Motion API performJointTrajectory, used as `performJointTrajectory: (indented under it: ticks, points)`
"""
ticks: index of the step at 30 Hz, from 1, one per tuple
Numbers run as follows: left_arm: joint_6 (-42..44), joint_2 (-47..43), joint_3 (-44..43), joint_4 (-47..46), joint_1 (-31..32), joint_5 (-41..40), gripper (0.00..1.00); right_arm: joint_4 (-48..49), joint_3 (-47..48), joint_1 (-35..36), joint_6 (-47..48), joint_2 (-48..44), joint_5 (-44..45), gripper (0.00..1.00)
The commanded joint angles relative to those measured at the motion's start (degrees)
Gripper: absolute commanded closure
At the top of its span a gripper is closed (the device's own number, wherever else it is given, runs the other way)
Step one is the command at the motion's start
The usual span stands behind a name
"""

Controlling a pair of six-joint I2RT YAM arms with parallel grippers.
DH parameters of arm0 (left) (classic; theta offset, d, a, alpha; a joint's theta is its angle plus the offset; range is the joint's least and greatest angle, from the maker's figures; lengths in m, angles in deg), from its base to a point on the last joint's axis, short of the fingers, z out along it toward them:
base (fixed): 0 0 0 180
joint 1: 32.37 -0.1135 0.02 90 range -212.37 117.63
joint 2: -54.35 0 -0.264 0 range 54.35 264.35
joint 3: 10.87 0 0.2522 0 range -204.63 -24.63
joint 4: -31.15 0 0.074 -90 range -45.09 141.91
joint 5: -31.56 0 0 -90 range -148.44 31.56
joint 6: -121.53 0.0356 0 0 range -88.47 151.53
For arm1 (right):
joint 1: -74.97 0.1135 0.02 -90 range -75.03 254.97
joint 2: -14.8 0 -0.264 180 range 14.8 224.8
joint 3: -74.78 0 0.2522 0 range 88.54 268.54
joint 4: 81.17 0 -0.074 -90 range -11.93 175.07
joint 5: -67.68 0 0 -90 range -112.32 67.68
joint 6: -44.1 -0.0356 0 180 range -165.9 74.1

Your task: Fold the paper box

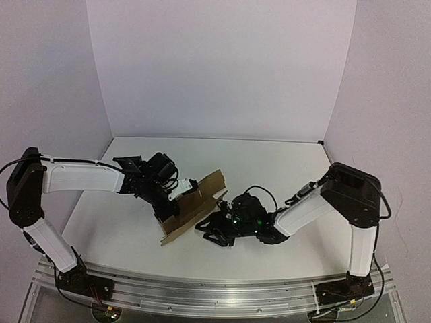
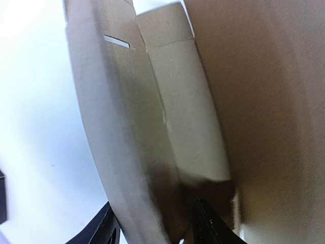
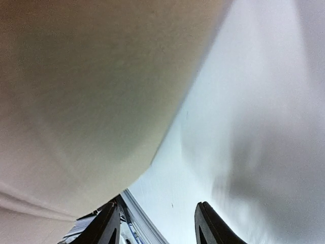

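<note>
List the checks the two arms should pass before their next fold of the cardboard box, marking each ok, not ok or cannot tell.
1. Paper box sits inside the left gripper: ok, cardboard fills the gap.
2. Left grip firm: cannot tell.
3. Right gripper open, nothing inside it: ok.
4. Right gripper touching the box: cannot tell; it is close beside the box's lower edge.
5. Slot in the side panel unblocked: ok.
6. Box closed up: not ok, its panels are only partly raised.
</note>
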State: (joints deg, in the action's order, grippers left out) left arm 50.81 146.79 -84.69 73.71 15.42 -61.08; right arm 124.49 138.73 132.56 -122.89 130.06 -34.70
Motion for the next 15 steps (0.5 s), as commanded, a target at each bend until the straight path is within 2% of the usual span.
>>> performJointTrajectory:
  ticks: [1, 5, 9, 12, 15]
  points:
    - [4.76, -1.00, 2.55, -1.63, 2.37, -5.09, 0.51, -12.79, -3.88, 0.34, 6.34, -13.98, 6.96, 0.47]
    - [6.48, -1.25, 3.39, -2.58, 3.25, -6.22, 0.51, -29.80, -4.54, 0.28, 13.44, -27.08, 14.70, 0.46]
    - [8.12, -1.53, 3.23, -2.96, 4.25, -6.61, 0.51, -46.86, 2.14, 0.27, 22.38, -35.07, 23.67, 0.44]
    - [8.91, -1.31, 3.11, -3.13, 4.88, -6.77, 0.51, -51.08, 8.72, 0.18, 28.07, -35.21, 27.02, 0.41]
    - [9.24, -1.30, 3.46, -3.50, 5.62, -7.20, 0.51, -51.88, 13.24, -0.85, 27.78, -31.77, 26.99, 0.37]
